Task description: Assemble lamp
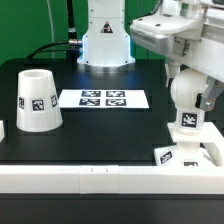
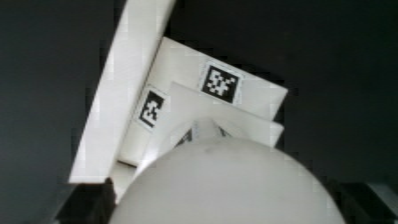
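My gripper [image 1: 190, 90] is shut on the white bulb [image 1: 187, 121] and holds it upright, neck down, with a tag on the neck. The bulb hangs right over the flat square base [image 1: 185, 155] at the exterior view's front right. I cannot tell whether the neck touches the base. In the wrist view the round bulb [image 2: 222, 180] fills the near part between the dark fingers [image 2: 80, 205]. The tagged base [image 2: 214, 90] lies beyond it. The tapered shade [image 1: 37, 100] stands alone, wide end down, at the exterior view's left.
The marker board [image 1: 103, 98] lies flat on the black table behind the middle. A white rail [image 1: 100, 178] runs along the front edge, and the base rests against it [image 2: 125, 90]. The arm's pedestal [image 1: 105, 45] stands at the back.
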Motion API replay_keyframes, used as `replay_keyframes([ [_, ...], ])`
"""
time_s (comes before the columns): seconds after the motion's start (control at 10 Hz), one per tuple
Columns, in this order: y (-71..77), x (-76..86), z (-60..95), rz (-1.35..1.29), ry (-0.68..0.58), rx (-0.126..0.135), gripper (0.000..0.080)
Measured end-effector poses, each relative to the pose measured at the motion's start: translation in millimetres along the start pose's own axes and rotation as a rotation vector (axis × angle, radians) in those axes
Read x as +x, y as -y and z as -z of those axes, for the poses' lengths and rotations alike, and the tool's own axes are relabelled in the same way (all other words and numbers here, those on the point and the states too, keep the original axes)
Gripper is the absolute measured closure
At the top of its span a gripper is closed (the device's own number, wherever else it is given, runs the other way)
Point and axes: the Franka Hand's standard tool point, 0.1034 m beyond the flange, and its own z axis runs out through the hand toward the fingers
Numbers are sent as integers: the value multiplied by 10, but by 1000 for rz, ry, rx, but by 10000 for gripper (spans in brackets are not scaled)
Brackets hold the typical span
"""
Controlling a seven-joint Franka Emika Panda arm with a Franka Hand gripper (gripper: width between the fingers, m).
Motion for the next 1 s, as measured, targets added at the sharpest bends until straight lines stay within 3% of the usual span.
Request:
replay_keyframes([
  [0.5,23,-16,-1,-466,-2,74,223],
  [1.0,33,-1,2,-797,11,80,223],
])
